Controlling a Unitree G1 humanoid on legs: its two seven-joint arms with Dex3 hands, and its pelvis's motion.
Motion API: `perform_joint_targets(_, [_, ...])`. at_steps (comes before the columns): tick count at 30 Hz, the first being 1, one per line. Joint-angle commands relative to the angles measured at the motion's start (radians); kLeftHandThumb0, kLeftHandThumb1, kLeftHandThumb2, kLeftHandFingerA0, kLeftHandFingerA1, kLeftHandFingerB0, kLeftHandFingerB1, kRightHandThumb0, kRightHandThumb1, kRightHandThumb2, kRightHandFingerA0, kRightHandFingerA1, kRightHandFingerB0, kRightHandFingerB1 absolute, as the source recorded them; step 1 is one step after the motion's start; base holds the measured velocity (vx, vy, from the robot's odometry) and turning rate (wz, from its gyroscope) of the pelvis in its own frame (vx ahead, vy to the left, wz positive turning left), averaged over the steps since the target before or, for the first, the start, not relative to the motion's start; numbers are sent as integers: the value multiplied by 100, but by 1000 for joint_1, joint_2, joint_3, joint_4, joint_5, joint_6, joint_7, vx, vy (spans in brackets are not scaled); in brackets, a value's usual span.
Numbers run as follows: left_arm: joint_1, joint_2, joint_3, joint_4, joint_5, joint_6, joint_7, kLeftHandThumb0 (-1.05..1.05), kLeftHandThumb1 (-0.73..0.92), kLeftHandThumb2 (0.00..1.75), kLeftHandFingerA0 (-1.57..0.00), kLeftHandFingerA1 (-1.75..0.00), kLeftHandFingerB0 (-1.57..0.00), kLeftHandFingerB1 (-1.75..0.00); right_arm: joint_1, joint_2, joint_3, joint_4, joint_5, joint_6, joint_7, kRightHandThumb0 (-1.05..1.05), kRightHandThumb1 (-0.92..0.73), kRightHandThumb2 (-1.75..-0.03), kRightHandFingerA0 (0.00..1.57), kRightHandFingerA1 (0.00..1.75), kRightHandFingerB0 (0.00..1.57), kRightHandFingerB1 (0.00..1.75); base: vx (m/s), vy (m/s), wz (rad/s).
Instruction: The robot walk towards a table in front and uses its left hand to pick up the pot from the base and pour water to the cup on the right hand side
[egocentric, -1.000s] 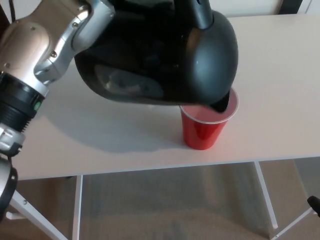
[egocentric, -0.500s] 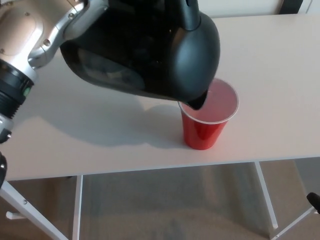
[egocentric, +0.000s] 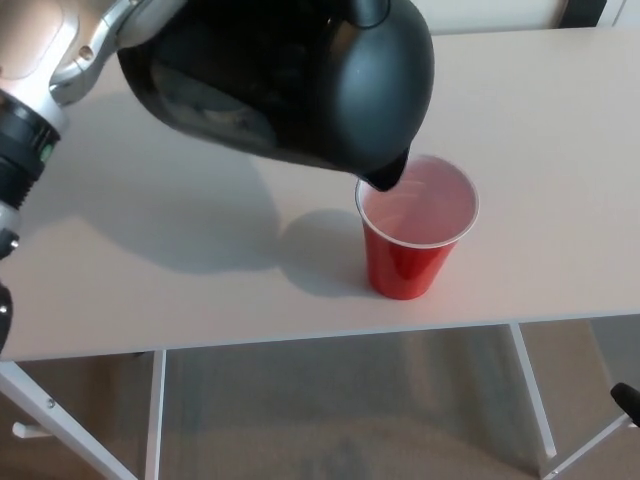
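The pot (egocentric: 290, 85) had lifted and drawn back toward the far left over the last second. A second earlier its spout dipped inside the rim of the red cup (egocentric: 415, 230); half a second earlier it sat at the rim's left edge; now the spout hung over the rim's far left edge. The pot was held in the air, tilted spout-down toward the near right, over the white tabletop (egocentric: 560, 150), its shadow falling on the tabletop to the left of the cup. The cup stood upright near the tabletop's near edge, in the same spot throughout. No stream of water showed between spout and cup, and the level inside the cup was too faint to judge.

This looked like the pour still under way, with the pot kept tipped at the cup; it would probably later need righting and carrying back to its base, which lay out of sight.

The left arm came in from the top left, but its hand was hidden behind the pot, so whether the fingers were wrapped on the handle could not be told. Only the black tip of the right hand showed, at the right edge.
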Motion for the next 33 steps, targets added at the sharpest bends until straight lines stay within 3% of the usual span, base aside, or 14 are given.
perform_joint_targets(1, [-84,-34,-39,66,81,48,92,-35,58,57,-83,-159,-89,-105,4,-12,-5,-9,2,6,-3,-27,-49,-66,50,77,46,56,0,0,0])
perform_joint_targets(2, [-90,-36,-46,76,83,45,94,-35,58,57,-83,-159,-89,-105,4,-11,-3,-11,0,6,-5,-27,-49,-66,50,77,46,56,0,0,0])
perform_joint_targets(3, [-101,-46,-65,95,106,58,105,-38,57,61,-86,-150,-92,-74,-2,-10,-3,-3,1,3,-4,-27,-48,-66,49,78,46,56,0,0,0])
perform_joint_targets(5, [-111,-57,-87,121,136,83,149,-39,56,61,-90,-147,-95,-69,-2,-8,-1,0,-1,-3,0,-28,-47,-66,50,80,45,55,0,0,0])
perform_joint_targets(6, [-120,-61,-115,118,178,128,123,-42,63,64,-86,-157,-84,-90,2,-6,-1,-13,1,6,-6,-29,-46,-66,53,81,48,57,0,0,0])
perform_joint_targets(8, [-140,-79,-146,154,198,136,151,-43,63,64,-89,-154,-85,-88,3,-6,0,-18,1,1,-1,-27,-46,-67,52,80,47,57,0,0,0])
perform_joint_targets(11, [-151,-99,-159,189,190,148,154,-42,63,59,-91,-157,-85,-118,4,-12,7,-32,-5,1,0,-29,-47,-67,52,79,45,55,0,0,0])
perform_joint_targets(16, [-160,-105,-189,161,220,173,78,-53,66,63,-88,-153,-79,-68,-5,-11,6,-33,6,6,11,-29,-45,-65,53,76,47,55,0,0,0])
perform_joint_targets(22, [-158,-120,-184,160,212,182,68,-50,64,59,-92,-132,-77,-60,-6,-14,13,-36,2,2,19,-28,-46,-65,50,76,44,53,0,0,0])
perform_joint_targets(25, [-162,-118,-168,170,193,178,75,-45,64,64,-87,-155,-82,-94,-4,-14,16,-46,5,5,24,-29,-46,-64,52,81,46,55,0,0,0])
perform_joint_targets(28, [-166,-121,-158,193,183,175,112,-42,65,59,-90,-158,-85,-95,-6,-14,16,-43,6,3,28,-29,-46,-64,52,80,47,55,0,0,0])
perform_joint_targets(31, [-89,-142,-7,152,3,192,27,-33,57,57,-86,-151,-90,-57,5,-15,25,-51,0,-3,40,-30,-47,-66,48,77,45,56,0,0,0])
perform_joint_targets(32, [-49,-162,94,115,-121,206,-61,-22,61,58,-80,-151,-83,-84,5,-10,29,-53,-4,-6,35,-30,-46,-65,53,83,49,58,0,0,0])
perform_joint_targets(33, [-21,-179,168,89,-215,221,-132,-22,61,58,-80,-151,-83,-84,5,-7,31,-54,-8,-7,24,-30,-46,-65,53,83,49,58,0,0,0])
